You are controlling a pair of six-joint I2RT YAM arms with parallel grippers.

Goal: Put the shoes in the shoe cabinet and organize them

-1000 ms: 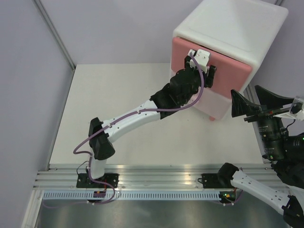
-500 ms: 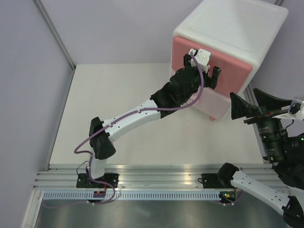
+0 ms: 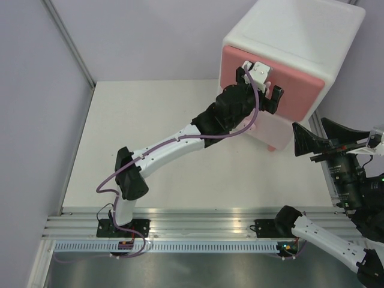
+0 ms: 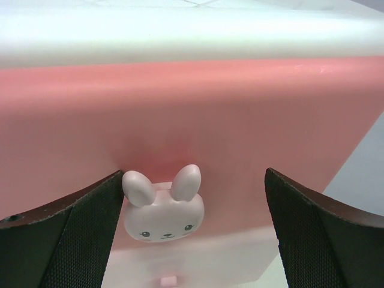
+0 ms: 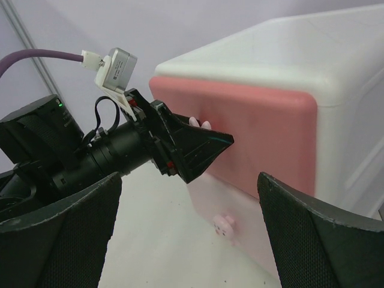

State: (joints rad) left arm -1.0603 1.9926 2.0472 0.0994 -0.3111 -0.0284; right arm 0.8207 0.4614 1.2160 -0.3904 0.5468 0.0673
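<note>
The shoe cabinet [image 3: 300,30], white with a pink upper drawer front [image 4: 198,114], stands at the table's far right. My left gripper [image 3: 259,84] is right up against that drawer front, open. Its fingers straddle the white bunny knob [image 4: 163,210], and the left finger [image 4: 72,234] touches the knob's ear. My right gripper [image 3: 309,123] hangs open and empty just right of the cabinet's lower front corner, facing the left gripper [image 5: 192,147]. The paler lower drawer [image 5: 264,228] carries a small pink knob [image 5: 223,225]. Both drawers look closed. The shoes are out of view.
My left arm [image 3: 174,144] stretches diagonally across the white tabletop [image 3: 150,108] to the cabinet. A lilac wall [image 3: 36,120] borders the left side. A metal rail [image 3: 198,216] runs along the near edge. The cabinet's pink foot [image 3: 271,147] rests on the table.
My left gripper's jaws have spread wide around the bunny knob. The cabinet and left gripper stand slightly farther right. The right gripper has barely shifted.
</note>
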